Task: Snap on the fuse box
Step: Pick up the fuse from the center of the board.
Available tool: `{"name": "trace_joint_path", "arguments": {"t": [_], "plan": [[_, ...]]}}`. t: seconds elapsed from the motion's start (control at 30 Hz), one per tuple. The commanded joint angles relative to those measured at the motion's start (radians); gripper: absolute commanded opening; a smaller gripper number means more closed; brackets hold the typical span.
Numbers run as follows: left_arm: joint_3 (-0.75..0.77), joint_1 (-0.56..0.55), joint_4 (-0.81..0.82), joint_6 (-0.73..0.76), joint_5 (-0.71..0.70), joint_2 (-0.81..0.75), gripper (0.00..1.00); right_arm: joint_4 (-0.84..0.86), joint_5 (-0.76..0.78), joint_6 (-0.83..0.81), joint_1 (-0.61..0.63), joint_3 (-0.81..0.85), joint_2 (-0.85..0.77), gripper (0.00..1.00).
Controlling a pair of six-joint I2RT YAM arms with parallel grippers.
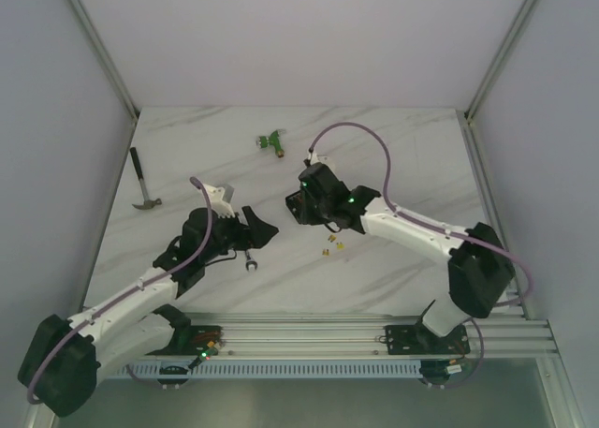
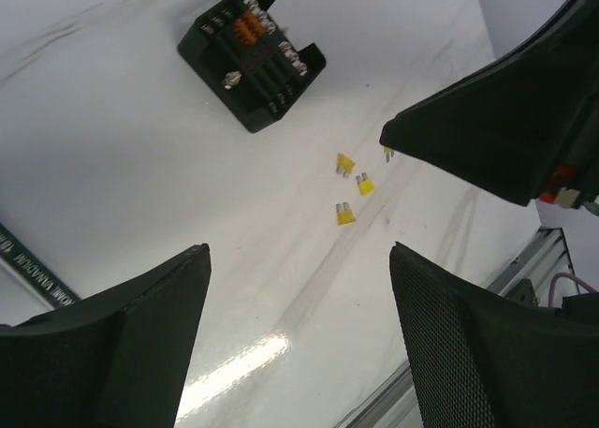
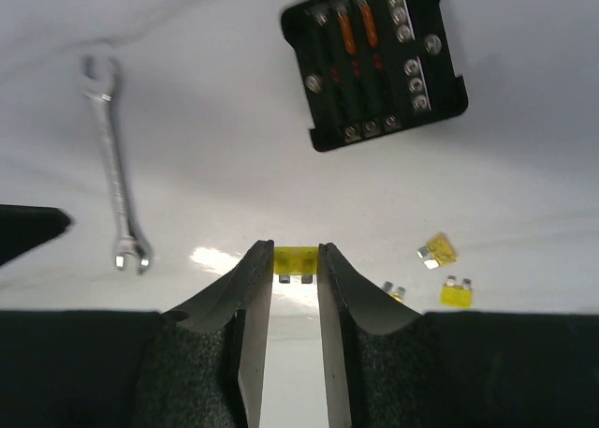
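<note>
Worktop (image 1: 393,156): white with grey veining, both arms reaching in from the bottom of the top view.

Fuse box (image 3: 374,67): black and square, lying flat on the worktop at the upper right of the right wrist view. Its top face is turned to the camera. Two orange fuses sit side by side in its slots, with silver screw terminals along two edges. Nothing touches it. In the left wrist view the fuse box (image 2: 251,53) sits upper left of centre, beyond that arm's jaws and well apart from them.

Right gripper (image 3: 295,252): jaws drawn nearly together and clamped on a yellow blade fuse (image 3: 296,260). The fuse fills the gap at the tips, with its two prongs pointing toward the bottom of the frame. The fuse box lies up and to the right of these jaws, apart from them.

Left gripper (image 2: 298,259): jaws spread wide, with only bare worktop between them.

Loose yellow fuses (image 3: 438,250): three, at the lower right of the right wrist view, one half hidden behind a jaw. In the left wrist view they form a small scatter near centre, none touching, below and right of the fuse box.

Wrench (image 3: 117,166): small, silver, combination type, flat on the worktop at the left of the right wrist view, well apart from the fuse box.

Hammer (image 1: 145,186): near the left edge of the worktop in the top view.

Green connector (image 1: 271,143): upper centre of the top view, clear of both arms.
</note>
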Motion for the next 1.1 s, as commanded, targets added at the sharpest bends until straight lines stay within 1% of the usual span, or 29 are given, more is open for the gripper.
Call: {"name": "trace_joint_path", "arguments": {"t": [0.0,0.23,0.37,0.47,0.57,0.73,1.0,1.07], "plan": [[-0.031,-0.052,0.167,0.006,-0.071,-0.02,0.84,0.103,0.005,0.07,0.016,-0.046,-0.098,0.19],[-0.064,-0.173,0.358,0.047,-0.154,0.003,0.68,0.183,-0.008,0.124,0.035,-0.087,-0.183,0.19],[-0.044,-0.25,0.397,0.095,-0.243,0.038,0.6,0.226,-0.018,0.151,0.043,-0.113,-0.21,0.19],[-0.026,-0.28,0.416,0.108,-0.288,0.073,0.53,0.237,-0.018,0.164,0.05,-0.123,-0.224,0.19],[-0.01,-0.294,0.435,0.107,-0.323,0.107,0.5,0.245,-0.015,0.172,0.054,-0.129,-0.234,0.19],[0.015,-0.315,0.49,0.106,-0.341,0.158,0.47,0.259,-0.012,0.185,0.059,-0.151,-0.252,0.19],[0.052,-0.335,0.512,0.111,-0.374,0.216,0.42,0.272,-0.018,0.197,0.065,-0.168,-0.263,0.19],[0.056,-0.338,0.514,0.112,-0.384,0.221,0.39,0.276,-0.018,0.201,0.066,-0.175,-0.267,0.19]]}}
